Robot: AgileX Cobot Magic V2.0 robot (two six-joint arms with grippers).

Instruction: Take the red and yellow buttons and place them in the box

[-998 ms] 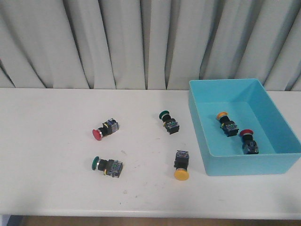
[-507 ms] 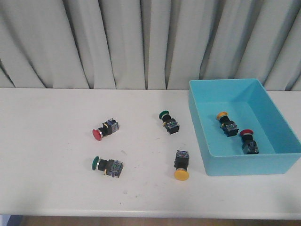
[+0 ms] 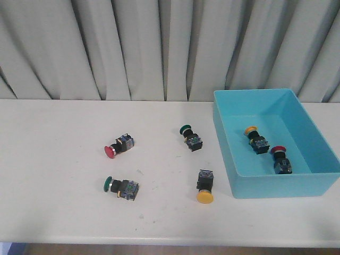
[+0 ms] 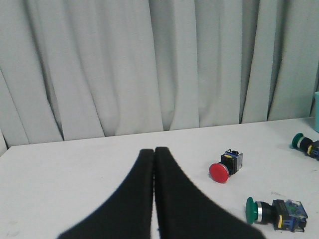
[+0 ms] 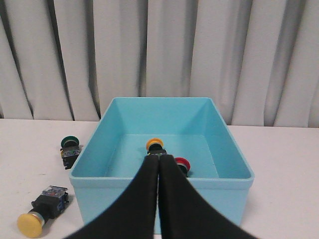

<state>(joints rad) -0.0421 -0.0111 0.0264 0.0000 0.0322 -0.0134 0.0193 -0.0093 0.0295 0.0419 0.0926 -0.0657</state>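
While both claws are pressed closed and empty, the red button (image 4: 225, 167) lies beyond the left claw (image 4: 154, 152).

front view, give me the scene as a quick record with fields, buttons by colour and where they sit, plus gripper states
box: turquoise box, right side of the white table
inside box: yellow button in box; red button in box
on table, task colours: red button on table, left of centre; yellow button on table, near the box's front left corner
on table, other: green button near box; green button at front left
left gripper: shut, empty
right gripper: shut, empty
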